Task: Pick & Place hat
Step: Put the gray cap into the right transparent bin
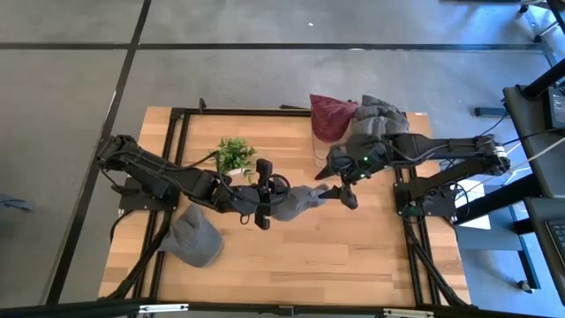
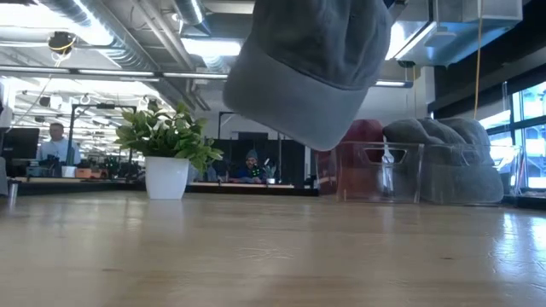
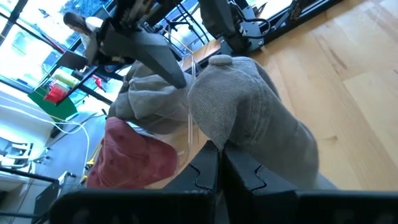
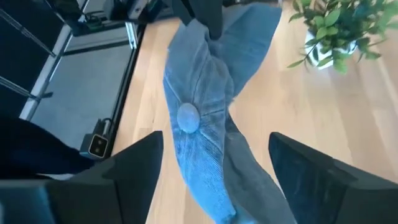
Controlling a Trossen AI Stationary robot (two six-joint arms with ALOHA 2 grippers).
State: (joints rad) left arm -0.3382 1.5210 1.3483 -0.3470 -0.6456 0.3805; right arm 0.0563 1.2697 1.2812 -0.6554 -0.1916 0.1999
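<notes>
Nearest the front edge of the wooden desk [image 1: 353,256]: a grey cap [image 1: 194,237], lying flat toward the left corner, touched by neither arm. Farther in, at mid-desk: a second grey hat [image 1: 296,201], lifted clear of the wood and hanging in the air, its brim drooping low in the low view. Left pincer [image 1: 267,206] pressed together on that hat, pinching the cloth at its left end; fingers [image 3: 205,171] seen in the left wrist view closed tight with grey fabric bunched between them. Right pincer [image 1: 340,196] spread wide at the hat's other end, one finger on each side of the crown, neither touching the cloth in the right wrist view; top button of the hat in the gap between them. Just behind the left arm: a small potted plant [image 1: 235,155] in a white pot, upright. Farther back, at the desk's far right corner: a clear box [image 2: 380,173], a dark red hat [image 1: 331,115] beside it, more grey hats [image 1: 381,113] piled there. Beyond the desk, in the room: seated people [image 2: 56,143] at workstations.
</notes>
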